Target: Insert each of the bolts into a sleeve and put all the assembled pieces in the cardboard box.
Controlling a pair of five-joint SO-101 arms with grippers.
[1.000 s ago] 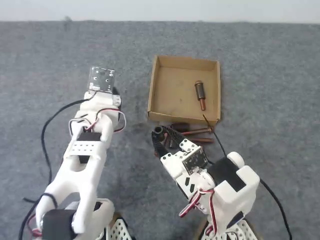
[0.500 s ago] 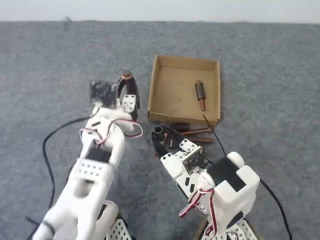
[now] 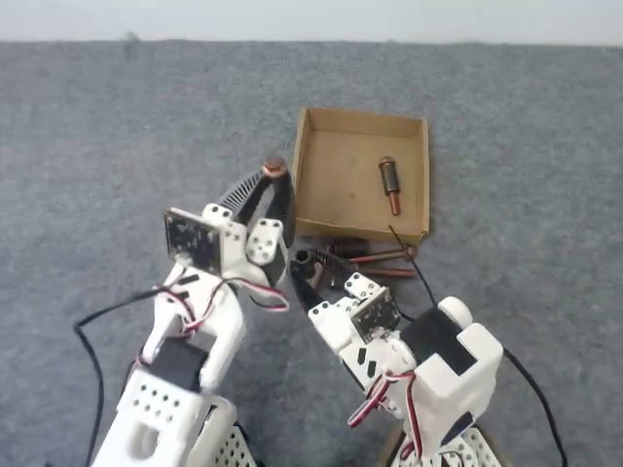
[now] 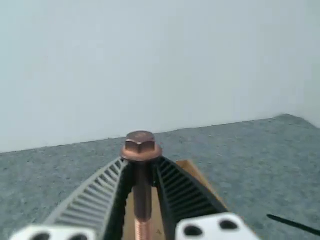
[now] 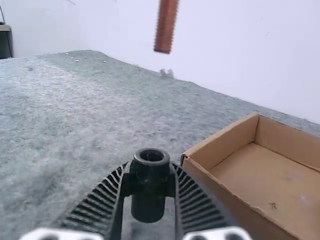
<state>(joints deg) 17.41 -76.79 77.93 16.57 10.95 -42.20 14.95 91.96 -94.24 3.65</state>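
Note:
My left gripper [image 3: 271,185] is shut on a copper bolt [image 4: 140,170], held upright with its hex head [image 3: 274,167] on top, just left of the cardboard box [image 3: 313,209]. My right gripper [image 3: 310,265] is shut on a black sleeve [image 5: 149,182], held upright with its bore facing up, in front of the box. The bolt's threaded tip [image 5: 165,27] hangs above and beyond the sleeve. One assembled bolt and sleeve [image 3: 390,183] lies inside the box. A loose sleeve [image 3: 348,247] and bolts [image 3: 382,257] lie on the carpet at the box's front wall.
Grey carpet [image 3: 117,126] covers the table, with open room to the left and right of the box. A black cable [image 3: 414,263] crosses the loose parts by the right arm. A pale wall stands at the back.
The left arm has lifted and swung right and toward the front with the bolt, to just left of the box, above and beyond the right gripper's sleeve. The right arm has barely moved.

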